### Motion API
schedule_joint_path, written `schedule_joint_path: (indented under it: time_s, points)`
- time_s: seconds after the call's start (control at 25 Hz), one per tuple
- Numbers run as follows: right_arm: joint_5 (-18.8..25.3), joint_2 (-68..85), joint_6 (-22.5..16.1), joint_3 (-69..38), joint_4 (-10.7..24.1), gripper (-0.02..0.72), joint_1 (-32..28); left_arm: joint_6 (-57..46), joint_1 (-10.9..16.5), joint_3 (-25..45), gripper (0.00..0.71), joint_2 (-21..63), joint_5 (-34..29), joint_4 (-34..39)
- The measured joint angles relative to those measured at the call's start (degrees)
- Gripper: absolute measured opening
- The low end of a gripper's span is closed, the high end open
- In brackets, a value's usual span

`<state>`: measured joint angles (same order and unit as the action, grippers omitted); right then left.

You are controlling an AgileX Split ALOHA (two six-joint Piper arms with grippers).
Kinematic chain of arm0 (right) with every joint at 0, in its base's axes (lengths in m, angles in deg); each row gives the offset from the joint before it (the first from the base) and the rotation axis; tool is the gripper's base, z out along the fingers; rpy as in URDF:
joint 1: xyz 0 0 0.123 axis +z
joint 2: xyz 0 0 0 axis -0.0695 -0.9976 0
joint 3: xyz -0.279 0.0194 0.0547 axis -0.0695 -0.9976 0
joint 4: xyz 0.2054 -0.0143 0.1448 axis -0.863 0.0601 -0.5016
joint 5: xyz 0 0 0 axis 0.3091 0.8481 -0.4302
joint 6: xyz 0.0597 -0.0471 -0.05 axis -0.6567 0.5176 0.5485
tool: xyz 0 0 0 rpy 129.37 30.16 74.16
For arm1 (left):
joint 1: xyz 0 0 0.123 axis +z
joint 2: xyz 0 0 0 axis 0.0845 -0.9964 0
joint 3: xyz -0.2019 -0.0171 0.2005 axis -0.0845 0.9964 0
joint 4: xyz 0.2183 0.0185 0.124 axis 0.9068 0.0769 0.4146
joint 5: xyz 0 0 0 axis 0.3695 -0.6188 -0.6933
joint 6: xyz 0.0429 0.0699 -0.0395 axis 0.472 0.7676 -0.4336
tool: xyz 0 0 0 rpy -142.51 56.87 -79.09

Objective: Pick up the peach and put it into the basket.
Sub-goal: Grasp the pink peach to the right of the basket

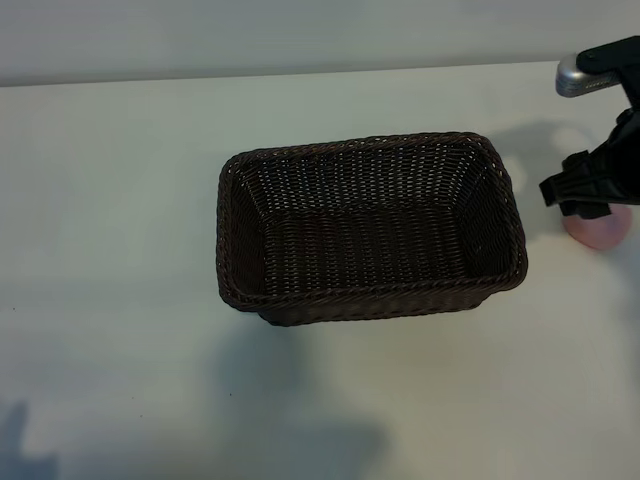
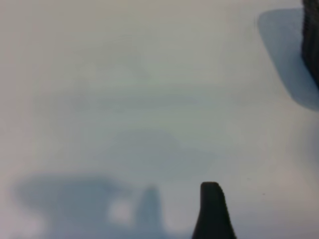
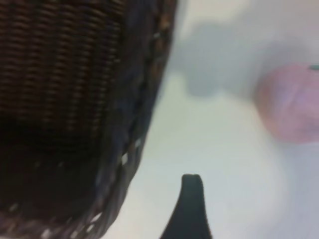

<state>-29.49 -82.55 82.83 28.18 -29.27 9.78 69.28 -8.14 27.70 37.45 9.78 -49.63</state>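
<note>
The dark-brown wicker basket [image 1: 372, 146] stands empty in the middle of the white table. The pale-pink peach [image 1: 600, 233] lies on the table just past the basket's right end, partly hidden under my right gripper [image 1: 588, 196], which hangs above it. In the right wrist view the peach [image 3: 291, 104] lies apart from the one dark finger [image 3: 192, 199] that shows, and the basket wall [image 3: 75, 74] is close beside it. The right gripper is open and holds nothing. My left gripper is out of the exterior view; its one visible finger [image 2: 212, 206] hangs over bare table, open.
The table's far edge meets a pale wall behind the basket. In the left wrist view a corner of the basket [image 2: 312, 40] shows at the frame's edge, with its shadow on the table. An arm's shadow falls on the front left of the table [image 1: 20, 440].
</note>
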Motion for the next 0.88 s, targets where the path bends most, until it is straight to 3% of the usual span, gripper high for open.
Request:
schedule_joint_path:
  time_s: [0.2,0.36,0.64,0.88]
  points:
    - [-6.05,-5.65,-8.42,0.00,5.54,0.594,-0.07,-0.05,2.54,0.00,0.510,0.00,0.00,0.00]
    - [-9.97,-9.41,-14.37,0.00,7.87,0.594,-1.95,-0.05,2.60,0.00,0.509,0.00,0.00,0.00]
    - [-14.12,-13.36,-15.91,0.04,8.25,0.594,-6.77,-0.12,2.65,0.00,0.509,0.00,0.00,0.00]
    - [-16.26,-17.08,-15.91,0.04,7.95,0.594,-7.14,-0.12,2.65,0.00,0.509,0.00,0.00,0.00]
